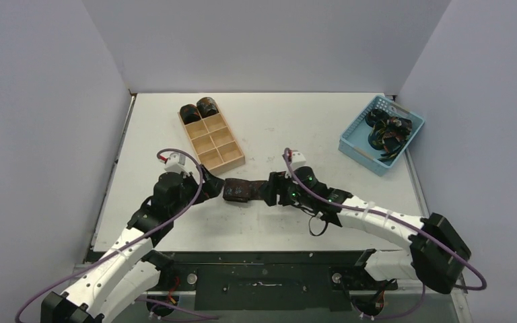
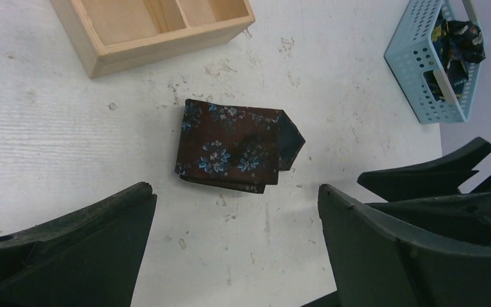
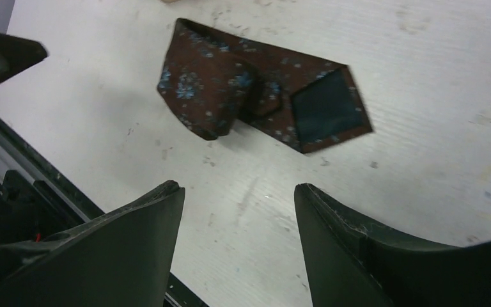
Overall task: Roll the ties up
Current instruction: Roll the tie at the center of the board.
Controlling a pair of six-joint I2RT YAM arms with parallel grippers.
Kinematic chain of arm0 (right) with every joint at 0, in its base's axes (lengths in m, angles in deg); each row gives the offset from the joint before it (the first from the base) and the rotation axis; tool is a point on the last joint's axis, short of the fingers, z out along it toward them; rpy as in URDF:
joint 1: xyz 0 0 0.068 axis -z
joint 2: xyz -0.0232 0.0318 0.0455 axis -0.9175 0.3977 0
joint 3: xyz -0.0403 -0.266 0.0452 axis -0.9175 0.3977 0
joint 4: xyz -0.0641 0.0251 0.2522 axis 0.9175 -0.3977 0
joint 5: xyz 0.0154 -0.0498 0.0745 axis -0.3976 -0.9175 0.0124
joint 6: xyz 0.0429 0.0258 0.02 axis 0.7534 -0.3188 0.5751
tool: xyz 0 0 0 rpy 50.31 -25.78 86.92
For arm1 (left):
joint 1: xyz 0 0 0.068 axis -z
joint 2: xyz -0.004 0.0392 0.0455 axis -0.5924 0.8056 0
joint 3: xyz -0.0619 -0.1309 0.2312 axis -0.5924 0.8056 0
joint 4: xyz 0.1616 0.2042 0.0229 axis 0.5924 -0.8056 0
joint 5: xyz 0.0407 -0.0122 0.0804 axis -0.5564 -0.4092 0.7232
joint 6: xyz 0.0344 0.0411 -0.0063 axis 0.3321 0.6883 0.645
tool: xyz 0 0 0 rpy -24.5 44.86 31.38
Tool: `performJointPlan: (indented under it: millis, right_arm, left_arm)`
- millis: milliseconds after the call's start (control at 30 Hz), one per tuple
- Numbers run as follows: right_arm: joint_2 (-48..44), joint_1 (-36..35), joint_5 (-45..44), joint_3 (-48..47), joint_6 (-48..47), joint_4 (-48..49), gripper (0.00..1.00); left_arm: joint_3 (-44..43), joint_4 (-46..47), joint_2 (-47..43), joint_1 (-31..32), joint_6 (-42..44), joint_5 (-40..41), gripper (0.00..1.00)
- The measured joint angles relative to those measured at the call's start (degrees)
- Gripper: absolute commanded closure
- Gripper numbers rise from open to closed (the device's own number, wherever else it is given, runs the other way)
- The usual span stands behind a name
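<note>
One dark brown necktie (image 1: 240,190) of soft fabric, dotted with small blue and reddish flowers, lies on the white table (image 1: 296,121) as a flattened, loosely wound bundle. It sits directly between the two claws, near the closest end of the tan wooden tray (image 1: 231,165). Its pointed end (image 3: 329,105) sticks out toward the right arm and shows a plain dark lining.

The left gripper (image 1: 212,183) is spread wide and empty just beside one end of the bundle. The right gripper (image 1: 267,190) also has its fingers apart with nothing between them, near the pointed end. From above it is hard to tell whether either claw touches the cloth; the wrist views suggest a gap.

Two dark rolled ties (image 1: 198,111) sit in the tray's far compartments. More ties (image 1: 387,131) are heaped in the light blue plastic basket (image 1: 357,138) at the far right.

The necktie looks light, limp and probably slick, so its layers would likely slide over one another. A pinch on the top layer alone would likely let the coil fall open. The safer hold seems to be across the thick middle, clamping every layer at once with the free pointed flap trapped inside the grip.
</note>
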Motion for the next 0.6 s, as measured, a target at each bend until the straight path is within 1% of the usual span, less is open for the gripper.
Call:
performJointPlan:
  millis: [67,167,400,600]
  right_arm:
    - [4.98,-3.13,-0.31,-3.39,-0.22,1.09,0.38]
    - [10.82,-5.57,-0.46,-6.91,-0.07,3.37,0.40]
    - [19.12,-5.49,-0.52,-11.54,0.79,6.34,0.46]
    - [25.16,-5.49,-0.24,-16.55,0.83,7.50,0.51]
  left_arm:
    - [1.81,1.97,0.26,-0.79,-0.04,-2.62,0.00]
    - [3.67,3.98,1.01,-1.33,-0.81,-5.40,0.08]
    - [8.24,9.64,2.56,-1.60,-4.46,-9.40,0.15]
    - [10.80,12.26,4.59,-1.60,-6.45,-10.60,0.19]
